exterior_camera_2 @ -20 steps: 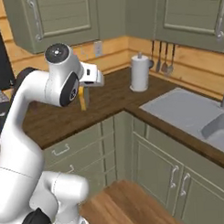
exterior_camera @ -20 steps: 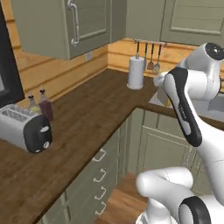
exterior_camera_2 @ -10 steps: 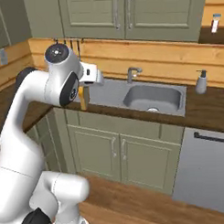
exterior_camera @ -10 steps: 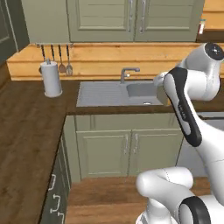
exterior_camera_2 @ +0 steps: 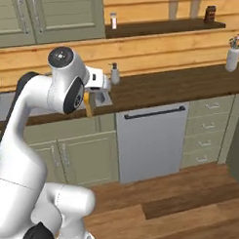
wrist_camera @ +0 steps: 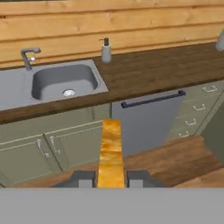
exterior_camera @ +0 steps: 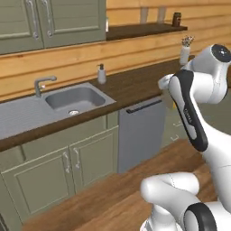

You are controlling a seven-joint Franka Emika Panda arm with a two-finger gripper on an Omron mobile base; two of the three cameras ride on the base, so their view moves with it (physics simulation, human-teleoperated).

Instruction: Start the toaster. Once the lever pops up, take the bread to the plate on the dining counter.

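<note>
Kitchen had a wood-plank wall (exterior_camera: 135, 49), a dark wood countertop (wrist_camera: 166, 70) with a grey sink (exterior_camera: 74, 98), sage-green cabinets (exterior_camera: 67, 162), a dishwasher (exterior_camera_2: 149, 140), and brown plank flooring (exterior_camera_2: 183, 202).

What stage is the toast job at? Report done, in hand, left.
Done: the bread is out of the toaster. In hand: the gripper is shut on the slice, held edge-on, facing the sink and dishwasher. Left: reach the dining counter and set the bread on the plate; the plate can't be seen from here.
</note>
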